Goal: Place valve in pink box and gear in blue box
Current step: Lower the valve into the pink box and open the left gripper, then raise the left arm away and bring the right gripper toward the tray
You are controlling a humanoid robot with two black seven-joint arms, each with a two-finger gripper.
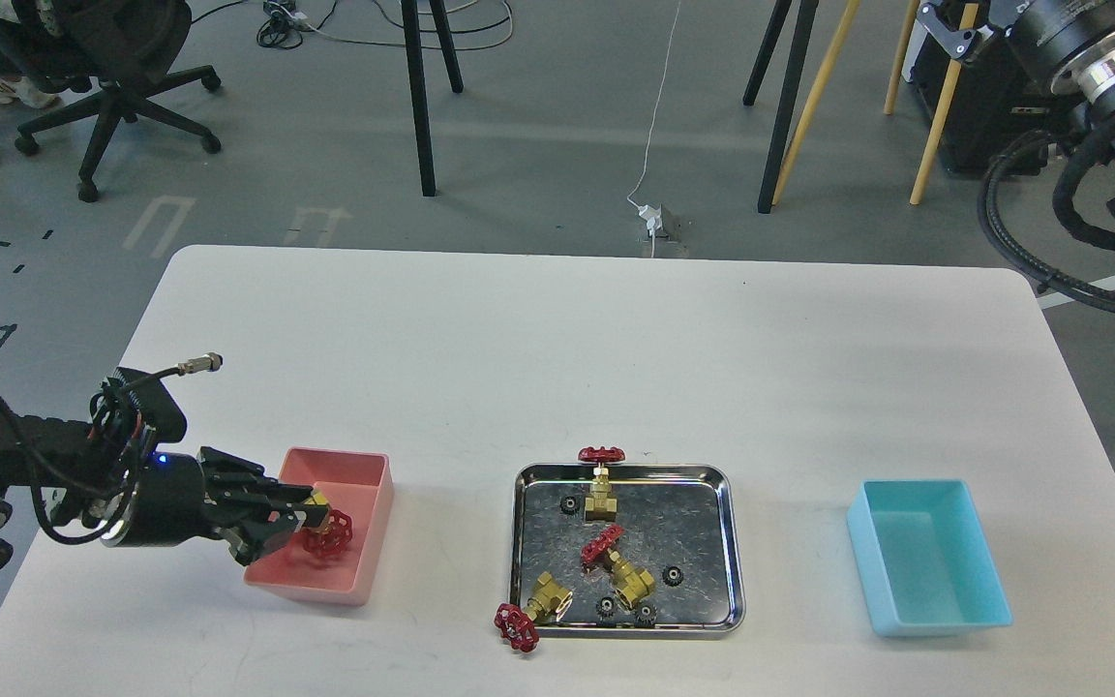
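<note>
My left gripper (298, 518) reaches from the left into the salmon-pink box (364, 503) and is shut on a brass valve (325, 530) with a red handwheel, held low inside the box. Three more valves (602, 489) lie in and over the rim of the steel tray (730, 542) at the table's middle, with several tiny black gears (673, 576) among them. The turquoise-blue box (927, 557) stands empty at the right. My right gripper is partly in view beside the arm at the top right.
One valve's handwheel (516, 627) hangs over the tray's front left corner onto the white table (557, 348). Chair legs, stands and cables are on the floor beyond the table's far edge.
</note>
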